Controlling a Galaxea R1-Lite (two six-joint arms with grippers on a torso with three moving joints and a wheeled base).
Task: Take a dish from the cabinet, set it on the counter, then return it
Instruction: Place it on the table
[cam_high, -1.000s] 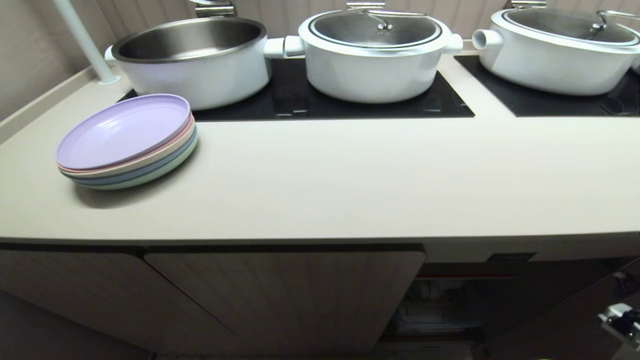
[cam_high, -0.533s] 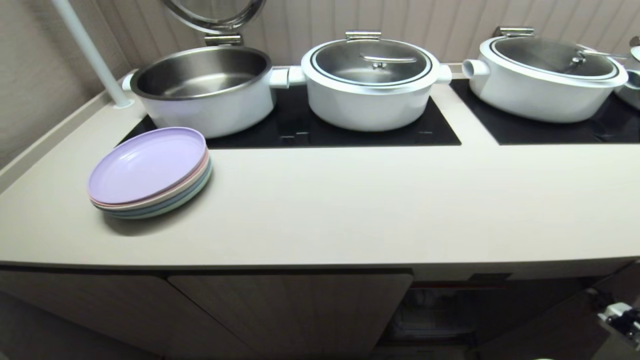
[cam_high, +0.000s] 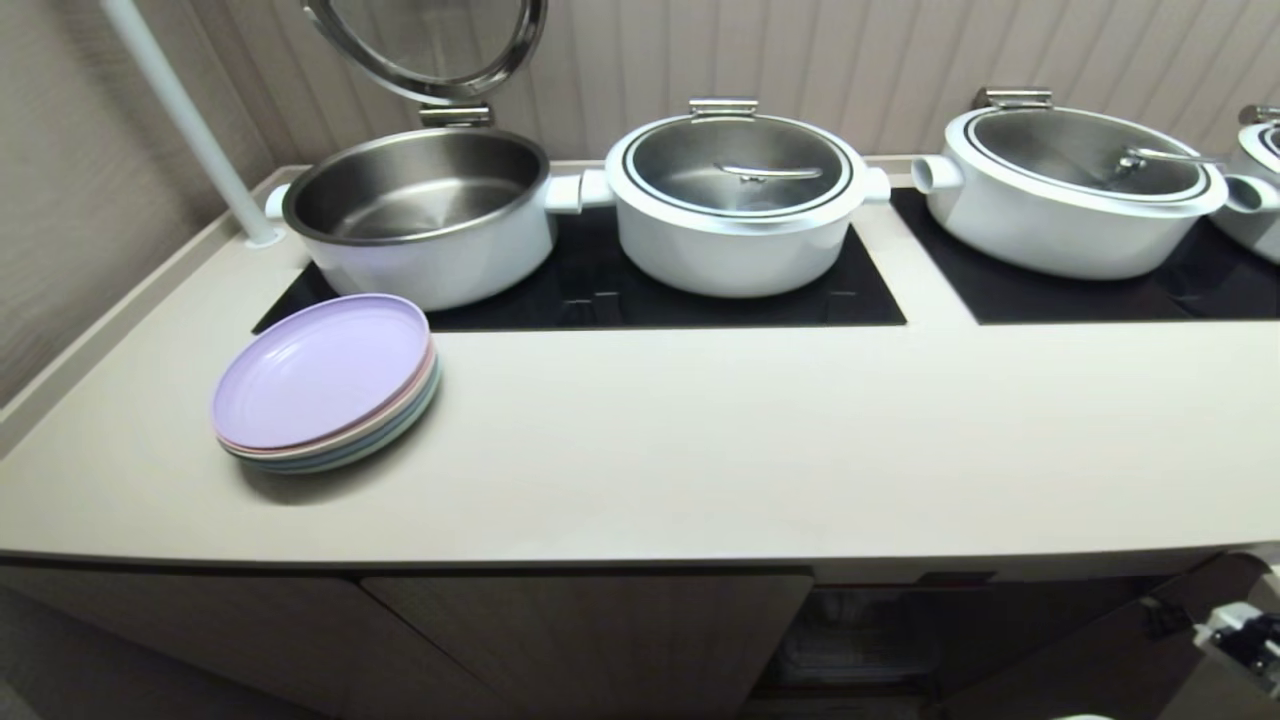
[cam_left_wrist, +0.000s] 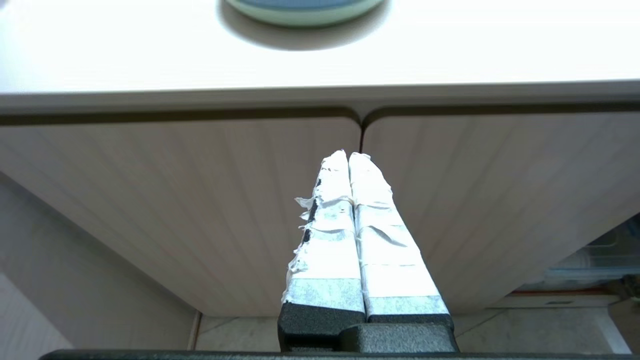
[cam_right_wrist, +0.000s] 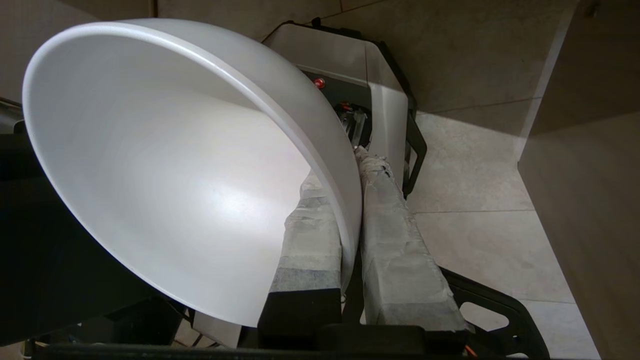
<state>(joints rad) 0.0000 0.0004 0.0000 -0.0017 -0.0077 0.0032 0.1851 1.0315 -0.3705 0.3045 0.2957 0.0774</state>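
Observation:
The dish (cam_right_wrist: 165, 165), a plain white bowl, fills the right wrist view tipped on its side. My right gripper (cam_right_wrist: 345, 170) is shut on its rim, one taped finger inside the wall and one outside, low over the tiled floor. In the head view the dish is hidden; only a bit of the right arm (cam_high: 1235, 630) shows at the lower right edge. The beige counter (cam_high: 700, 450) runs across that view, with the cabinet (cam_high: 580, 640) below it and a dark opened section (cam_high: 870, 640) to the right. My left gripper (cam_left_wrist: 348, 155) is shut and empty, pointing at the closed cabinet doors (cam_left_wrist: 200, 200).
A stack of pastel plates (cam_high: 325, 385) lies on the counter's left. Behind it stand an open steel-lined pot (cam_high: 420, 215) and two lidded white pots (cam_high: 740, 200) (cam_high: 1070, 190) on black cooktop panels. A white pole (cam_high: 190, 120) rises at far left. My own base (cam_right_wrist: 380, 100) stands on the floor tiles.
The head camera has risen: the whole scene has slid down the picture, more wall and the raised pot lid show, less of the cabinet. Plates and pots have not moved on the counter.

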